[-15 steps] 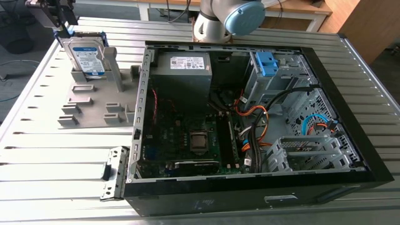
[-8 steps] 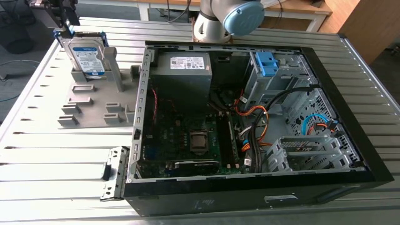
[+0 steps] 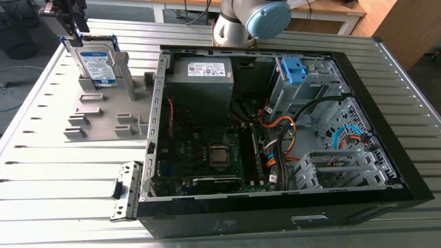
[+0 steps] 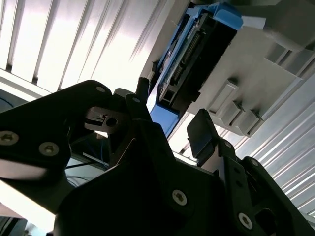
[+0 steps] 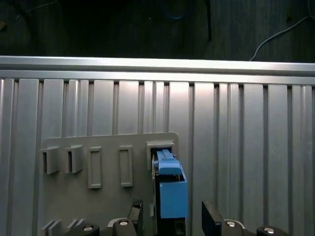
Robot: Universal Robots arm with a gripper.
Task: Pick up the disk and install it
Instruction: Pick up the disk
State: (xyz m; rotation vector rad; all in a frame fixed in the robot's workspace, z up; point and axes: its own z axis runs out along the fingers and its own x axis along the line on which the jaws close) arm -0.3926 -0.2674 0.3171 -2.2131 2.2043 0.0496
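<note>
The black gripper's [image 5: 171, 219] jaws stand spread, flanking the top edge of the flat silver metal disk in its blue plastic bracket [image 5: 170, 189]. The disk stands upright in a grey slotted holder [image 3: 103, 111] on the ribbed metal table [image 3: 62, 175]. It looks rigid, weighty and shock-sensitive, so it is best pinched across its broad faces.

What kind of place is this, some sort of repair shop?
Most likely a robotics lab or test workshop for computer assembly. A robot arm stands at a ribbed metal table, an opened computer case lies on it, and the disk stands upright in a grey holder beside the case.
</note>
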